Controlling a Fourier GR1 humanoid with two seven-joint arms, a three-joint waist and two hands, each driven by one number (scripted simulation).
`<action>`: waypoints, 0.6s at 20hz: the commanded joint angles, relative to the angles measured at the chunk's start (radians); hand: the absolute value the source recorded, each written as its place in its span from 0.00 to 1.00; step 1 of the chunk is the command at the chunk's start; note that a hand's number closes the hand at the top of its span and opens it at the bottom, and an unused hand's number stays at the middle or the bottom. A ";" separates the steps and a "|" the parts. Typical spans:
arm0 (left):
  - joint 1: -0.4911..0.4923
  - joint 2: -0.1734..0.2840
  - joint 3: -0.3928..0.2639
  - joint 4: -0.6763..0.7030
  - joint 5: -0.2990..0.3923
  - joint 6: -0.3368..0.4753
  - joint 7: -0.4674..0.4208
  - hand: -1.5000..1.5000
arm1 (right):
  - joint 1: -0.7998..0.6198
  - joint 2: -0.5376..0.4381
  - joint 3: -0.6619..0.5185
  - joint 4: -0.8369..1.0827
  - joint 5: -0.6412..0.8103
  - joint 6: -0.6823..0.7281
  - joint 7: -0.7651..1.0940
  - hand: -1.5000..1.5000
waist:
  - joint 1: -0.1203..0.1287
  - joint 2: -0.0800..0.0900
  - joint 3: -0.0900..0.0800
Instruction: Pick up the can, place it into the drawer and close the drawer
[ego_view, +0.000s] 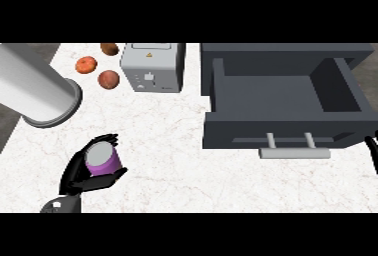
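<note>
Left hand (83, 172) low left, fingers open round purple can (102, 160); drawer (284, 95) open; right hand (371, 152) barely shows, fingers unclear.

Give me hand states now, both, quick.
Left hand: open round the purple can.
Right hand: only a sliver at the view's right edge; cannot be told.

A single head view looks steeply down on the white marbled counter (184, 165) from the robot's side, near enough that the counter fills most of the view. The open dark drawer (284, 95) lies at upper right, a grey appliance (151, 67) at top centre, and the left hand (88, 172) enters from the lower edge.
</note>
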 joint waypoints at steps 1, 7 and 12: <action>-0.032 -0.002 -0.004 -0.007 0.031 -0.032 0.016 1.00 | 0.014 0.000 -0.019 0.007 -0.034 0.028 -0.018 0.00 | -0.001 0.001 -0.001; 0.001 -0.053 -0.045 -0.137 0.081 -0.067 0.143 1.00 | -0.029 -0.030 -0.049 -0.005 -0.039 0.007 0.028 0.00 | 0.001 0.000 -0.001; -0.061 -0.070 0.026 -0.171 0.115 0.066 0.203 1.00 | 0.028 0.013 0.019 0.052 0.010 -0.012 -0.082 0.00 | -0.002 0.001 0.000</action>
